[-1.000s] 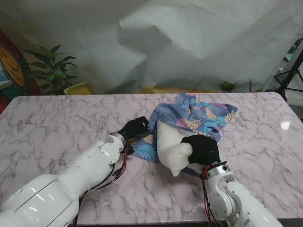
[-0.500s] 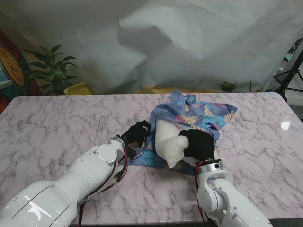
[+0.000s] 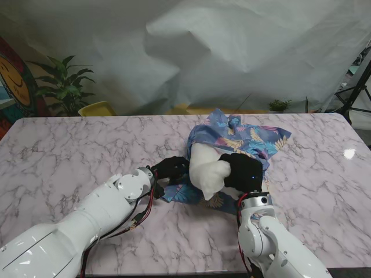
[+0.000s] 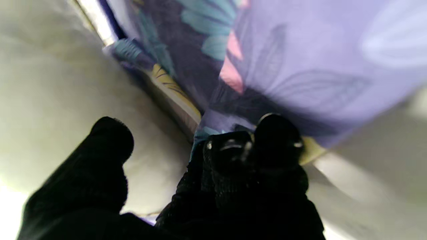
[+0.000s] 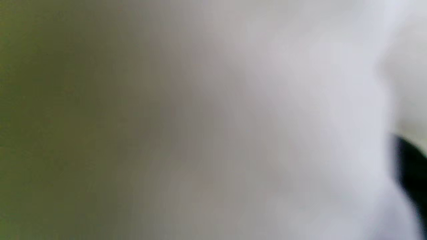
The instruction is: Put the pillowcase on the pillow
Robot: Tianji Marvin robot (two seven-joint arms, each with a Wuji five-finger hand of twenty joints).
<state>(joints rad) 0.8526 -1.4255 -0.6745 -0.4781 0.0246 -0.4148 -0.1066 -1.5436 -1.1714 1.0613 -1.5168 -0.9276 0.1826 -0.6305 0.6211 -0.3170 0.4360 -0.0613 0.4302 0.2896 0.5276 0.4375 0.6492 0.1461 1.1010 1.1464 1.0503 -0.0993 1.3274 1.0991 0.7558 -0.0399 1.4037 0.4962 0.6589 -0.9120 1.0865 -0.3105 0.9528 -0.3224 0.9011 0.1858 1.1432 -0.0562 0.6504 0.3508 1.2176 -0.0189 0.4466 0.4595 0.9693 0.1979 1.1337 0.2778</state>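
A white pillow (image 3: pixel 206 171) sticks halfway out of a blue leaf-print pillowcase (image 3: pixel 246 139) near the middle of the marble table (image 3: pixel 69 150). My right hand (image 3: pixel 243 172), in a black glove, is shut on the pillow's near end. My left hand (image 3: pixel 170 168), also gloved, is at the pillowcase's open edge just left of the pillow. In the left wrist view my fingers (image 4: pixel 253 150) touch the printed cloth, thumb apart, with the pillow (image 4: pixel 50 86) right beside it. The right wrist view is filled by blurred white pillow fabric (image 5: pixel 267 116).
A crumpled white backdrop sheet (image 3: pixel 232 52) hangs behind the table. A potted plant (image 3: pixel 64 87) and a yellow object (image 3: pixel 97 108) stand behind the far left edge. A black stand (image 3: pixel 356 87) is at the far right.
My right hand has pushed the pillow farther from me, deeper into the case. My left hand has shifted right along the case's opening, toward the pillow.
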